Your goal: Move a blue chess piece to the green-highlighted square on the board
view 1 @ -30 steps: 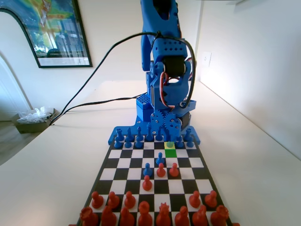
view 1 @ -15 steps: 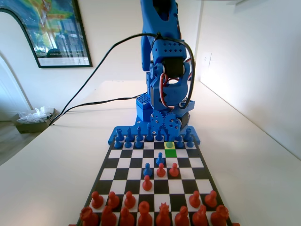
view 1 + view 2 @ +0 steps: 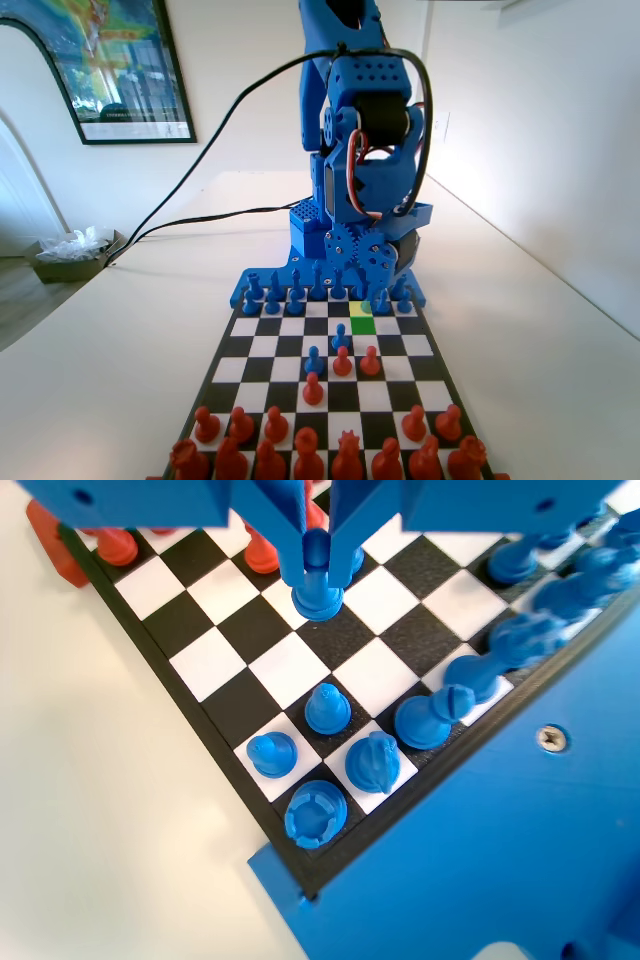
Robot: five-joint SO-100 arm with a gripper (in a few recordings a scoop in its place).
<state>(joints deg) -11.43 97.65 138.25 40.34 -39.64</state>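
In the wrist view my gripper (image 3: 318,568) hangs from the top edge, its two jaws shut on the head of a blue chess piece (image 3: 318,592), a small pawn whose flared base hangs free above the board (image 3: 215,662). In the fixed view the gripper (image 3: 376,287) is low over the blue back rows at the far end of the board (image 3: 218,352). The green-highlighted square (image 3: 362,324) lies just in front of the gripper and slightly to its left, with a paler yellow square (image 3: 360,308) right behind it. Nothing stands on the green square.
Blue pawns (image 3: 340,336) and red pawns (image 3: 342,361) crowd the board's middle just in front of the green square. Red pieces (image 3: 306,452) line the near edge. In the wrist view a rook (image 3: 316,815), a knight (image 3: 372,762) and pawns (image 3: 328,708) fill the corner.
The arm's wrist has lifted and swung to the right in the fixed view, carrying the gripper slightly right over the back rows. The other pieces on the board have not moved.
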